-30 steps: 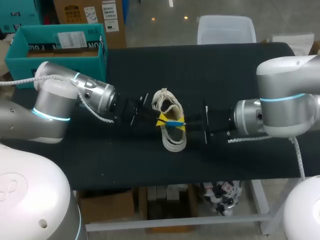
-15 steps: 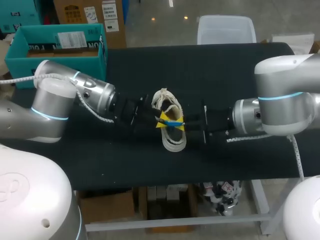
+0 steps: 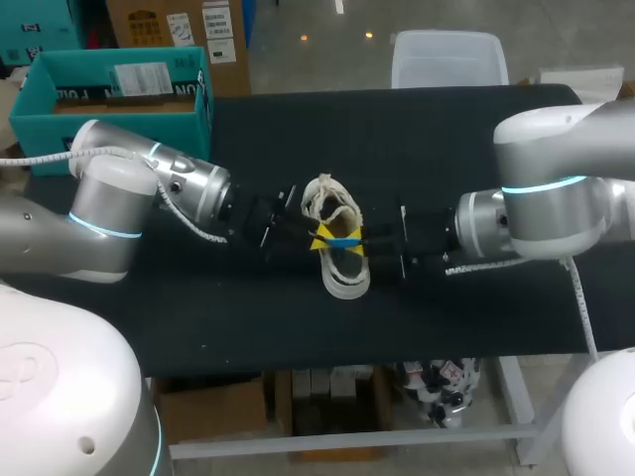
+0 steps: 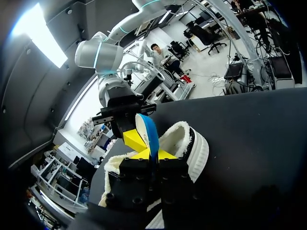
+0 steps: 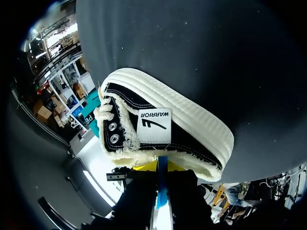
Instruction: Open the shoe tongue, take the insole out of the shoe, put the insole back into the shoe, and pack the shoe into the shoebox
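Observation:
A black shoe with a white sole and fleecy lining lies mid-table, its opening turned up. A blue insole stands on edge over the opening. My left gripper comes in from the left and my right gripper from the right; both are shut on the insole. In the left wrist view the insole rises from my left gripper over the shoe. In the right wrist view the insole runs between the fingers of my right gripper, just behind the shoe.
The teal shoebox stands open at the table's back left corner, behind my left arm. The black table is bare behind and to the right of the shoe, and along its front edge.
My right arm has shifted slightly to the left, towards the shoe. The left arm, the shoe and the insole have barely moved.

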You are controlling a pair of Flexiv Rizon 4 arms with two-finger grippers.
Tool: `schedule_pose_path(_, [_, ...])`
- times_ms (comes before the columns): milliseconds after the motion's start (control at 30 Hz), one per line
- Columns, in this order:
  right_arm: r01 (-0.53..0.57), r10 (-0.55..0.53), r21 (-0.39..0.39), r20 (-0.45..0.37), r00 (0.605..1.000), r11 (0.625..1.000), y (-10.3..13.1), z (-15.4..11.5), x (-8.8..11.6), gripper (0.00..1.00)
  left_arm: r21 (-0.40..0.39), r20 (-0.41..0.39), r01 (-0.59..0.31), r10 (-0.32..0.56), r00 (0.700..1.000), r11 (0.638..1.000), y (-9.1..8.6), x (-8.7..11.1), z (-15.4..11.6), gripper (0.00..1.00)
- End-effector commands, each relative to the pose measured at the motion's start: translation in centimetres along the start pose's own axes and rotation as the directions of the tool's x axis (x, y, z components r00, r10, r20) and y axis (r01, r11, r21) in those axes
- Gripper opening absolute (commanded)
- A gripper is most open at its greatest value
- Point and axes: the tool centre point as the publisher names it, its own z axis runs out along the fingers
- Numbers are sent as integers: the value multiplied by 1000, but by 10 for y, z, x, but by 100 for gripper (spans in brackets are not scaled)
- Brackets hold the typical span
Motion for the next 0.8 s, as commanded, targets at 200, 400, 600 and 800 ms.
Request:
schedule_pose_path(200, [-10,10,-21,3,1000,1000,-8,-6,-2,41,17,4,-4,4,1000,1000,5,-1,4,0])
schedule_pose_path(400, [14,-15,-58,-24,1000,998,-25,-21,-6,37,15,8,-6,6,1000,1000,3,0,4,0])
schedule_pose_path(600, [33,-34,-53,-26,999,998,-30,-22,-5,9,9,10,-9,9,1000,1000,-1,0,4,0])
schedule_pose_path(800, [41,-42,-37,-6,999,998,-30,-15,-6,0,8,9,-10,10,1000,1000,-5,1,3,0])
